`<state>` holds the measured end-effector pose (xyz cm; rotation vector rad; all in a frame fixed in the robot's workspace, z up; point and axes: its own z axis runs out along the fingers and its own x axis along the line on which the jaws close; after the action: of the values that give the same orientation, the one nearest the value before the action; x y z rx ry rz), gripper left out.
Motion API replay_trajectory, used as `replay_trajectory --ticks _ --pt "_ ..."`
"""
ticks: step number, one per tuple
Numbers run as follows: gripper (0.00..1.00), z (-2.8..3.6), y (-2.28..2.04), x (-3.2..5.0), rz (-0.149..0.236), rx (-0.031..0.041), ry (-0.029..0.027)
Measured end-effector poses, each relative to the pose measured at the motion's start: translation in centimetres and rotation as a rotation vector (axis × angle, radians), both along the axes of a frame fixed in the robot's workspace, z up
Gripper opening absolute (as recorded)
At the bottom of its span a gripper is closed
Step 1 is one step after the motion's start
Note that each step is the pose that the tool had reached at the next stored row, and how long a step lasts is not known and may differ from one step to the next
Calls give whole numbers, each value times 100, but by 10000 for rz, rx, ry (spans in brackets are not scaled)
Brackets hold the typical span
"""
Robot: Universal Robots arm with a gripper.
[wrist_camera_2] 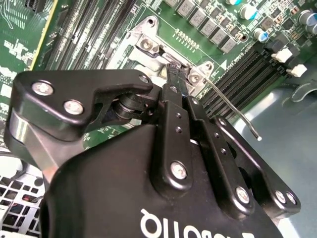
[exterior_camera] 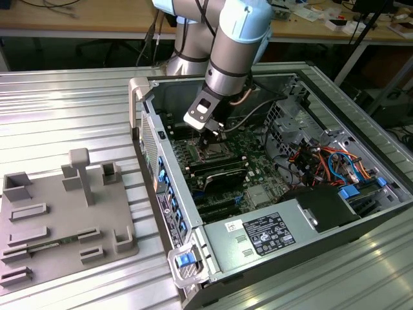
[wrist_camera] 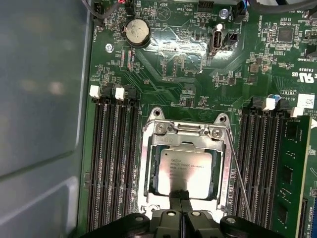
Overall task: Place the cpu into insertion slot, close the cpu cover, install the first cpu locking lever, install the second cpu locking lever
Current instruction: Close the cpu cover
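Note:
The cpu (wrist_camera: 184, 171), a silver-grey square chip, lies in the insertion slot (wrist_camera: 157, 115) on the green motherboard (wrist_camera: 163, 64). The thin silvery cpu cover (wrist_camera: 147, 168) lies flat around it as a frame. In the first wrist view my gripper (wrist_camera: 181, 196) is shut, its black fingertips together at the cover's near edge, partly over the chip. The second wrist view puts the same gripper (wrist_camera_2: 174, 69) at the socket's corner. One wire locking lever (wrist_camera: 238, 173) runs along the socket's side, and its free end (wrist_camera_2: 256, 137) sticks out over the memory slots. In the exterior view the gripper (exterior_camera: 216, 131) hangs over the insertion slot (exterior_camera: 210, 152).
Long black memory slots (wrist_camera: 116, 163) flank the socket on both sides. A grey power supply box (exterior_camera: 258, 236) and bundled cables (exterior_camera: 322, 161) fill the open case's exterior-view right. A grey fixture plate (exterior_camera: 58, 219) lies on the ribbed metal table (exterior_camera: 71, 116) outside the case.

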<state>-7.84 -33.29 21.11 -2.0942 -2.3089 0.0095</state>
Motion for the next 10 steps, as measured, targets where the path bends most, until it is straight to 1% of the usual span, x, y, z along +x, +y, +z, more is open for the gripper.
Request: replay_trajectory --ticks 3,4,6,7,10 --pt "11 6 0 10 0 1 -1" --pt "11 6 0 28 1 0 -1" --pt "11 6 0 81 0 0 0" --pt "11 5 0 137 -1 0 1" --pt "11 3 0 189 1 2 -1"
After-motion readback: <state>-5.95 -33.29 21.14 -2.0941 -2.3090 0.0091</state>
